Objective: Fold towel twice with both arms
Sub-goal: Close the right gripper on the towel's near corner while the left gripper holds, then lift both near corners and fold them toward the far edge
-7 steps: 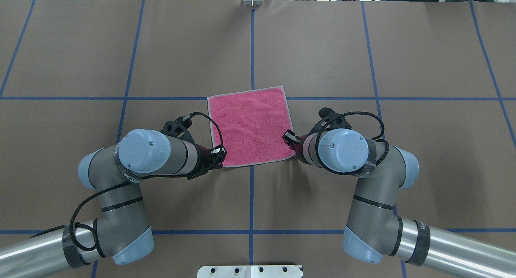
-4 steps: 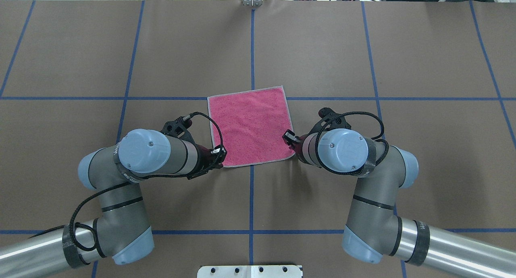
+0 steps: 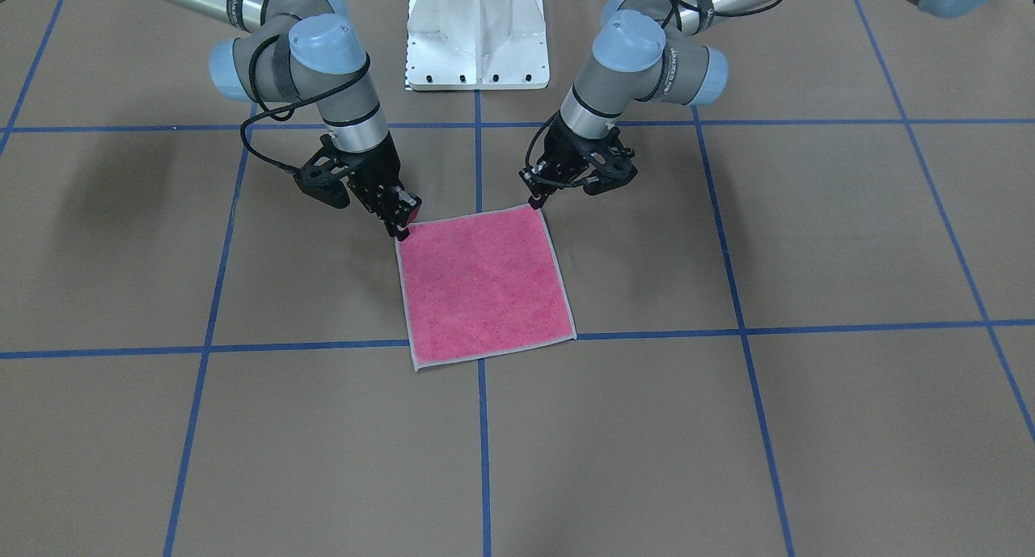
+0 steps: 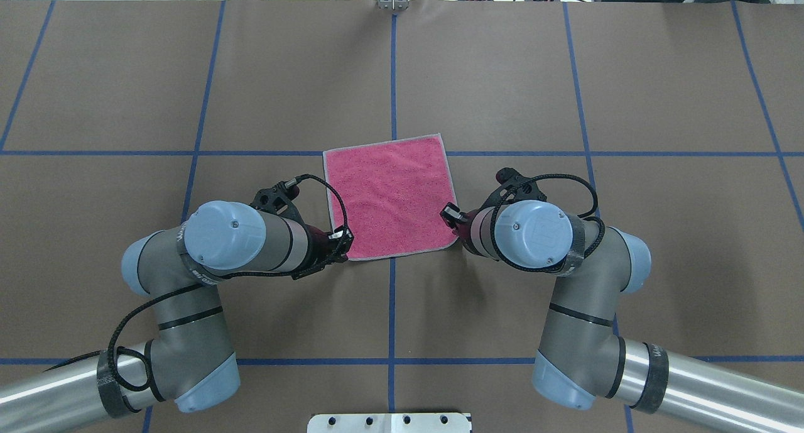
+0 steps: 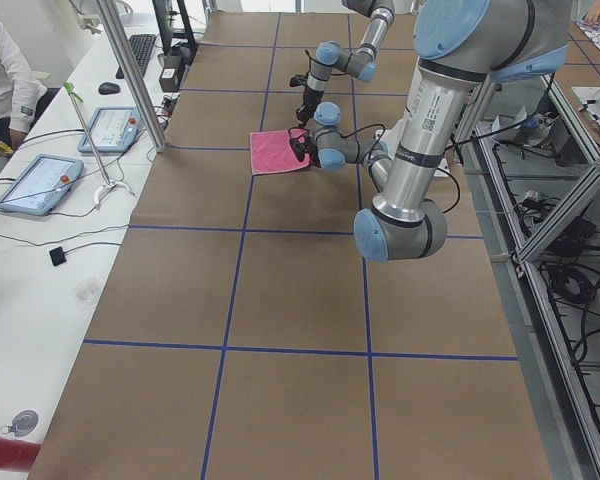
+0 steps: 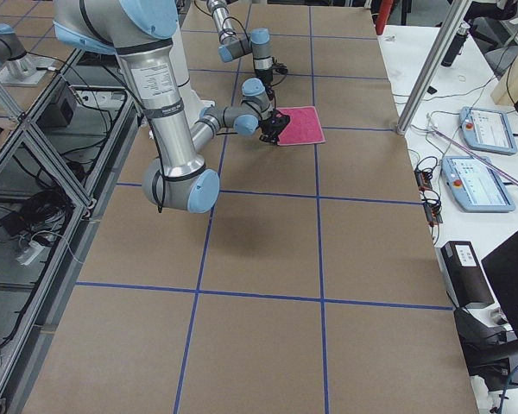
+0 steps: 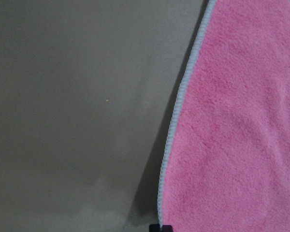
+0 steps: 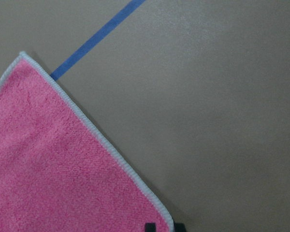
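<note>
The towel (image 3: 485,286) lies flat on the brown table, pink face up, with a light grey border; it also shows in the overhead view (image 4: 389,197). My left gripper (image 3: 535,202) is down at the towel's near corner on my left (image 4: 341,247). My right gripper (image 3: 400,219) is down at the other near corner (image 4: 460,237). In the left wrist view the towel's edge (image 7: 174,125) runs into the shut fingertips (image 7: 160,228), slightly raised over its shadow. In the right wrist view the border (image 8: 111,150) ends between two fingertips (image 8: 150,226).
The white pedestal base (image 3: 477,31) stands behind the arms. Blue tape lines (image 4: 392,75) cross the table. A side bench with tablets (image 5: 35,180) and a metal post (image 5: 130,70) lies beyond the far edge.
Almost nothing: the right arm's wrist has shifted very slightly. The towel and the left arm stay where they were.
</note>
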Robot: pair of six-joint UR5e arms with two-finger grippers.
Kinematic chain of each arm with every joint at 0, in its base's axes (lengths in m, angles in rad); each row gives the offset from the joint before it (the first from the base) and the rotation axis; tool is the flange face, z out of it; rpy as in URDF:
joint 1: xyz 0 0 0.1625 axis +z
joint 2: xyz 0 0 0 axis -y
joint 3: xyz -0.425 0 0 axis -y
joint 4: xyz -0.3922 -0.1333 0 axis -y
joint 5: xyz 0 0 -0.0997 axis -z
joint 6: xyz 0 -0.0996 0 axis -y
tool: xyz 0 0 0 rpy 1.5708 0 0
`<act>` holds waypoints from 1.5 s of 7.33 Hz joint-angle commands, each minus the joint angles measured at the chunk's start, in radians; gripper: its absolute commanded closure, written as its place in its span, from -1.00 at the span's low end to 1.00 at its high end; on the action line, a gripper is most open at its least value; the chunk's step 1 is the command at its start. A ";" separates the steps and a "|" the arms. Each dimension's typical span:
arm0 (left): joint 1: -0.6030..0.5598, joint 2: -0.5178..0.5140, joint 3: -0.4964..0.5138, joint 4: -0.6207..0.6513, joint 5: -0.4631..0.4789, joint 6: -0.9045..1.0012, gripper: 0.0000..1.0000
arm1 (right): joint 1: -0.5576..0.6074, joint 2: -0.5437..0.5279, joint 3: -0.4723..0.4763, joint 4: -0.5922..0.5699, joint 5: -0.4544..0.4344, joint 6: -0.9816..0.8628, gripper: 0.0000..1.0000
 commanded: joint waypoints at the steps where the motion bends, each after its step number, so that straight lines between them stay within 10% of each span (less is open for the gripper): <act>1: 0.000 -0.001 -0.002 0.000 0.000 0.000 1.00 | 0.000 0.002 0.004 0.002 0.000 0.003 1.00; 11: -0.074 0.023 -0.074 0.000 -0.121 0.126 1.00 | -0.024 -0.036 0.148 -0.041 0.002 0.004 1.00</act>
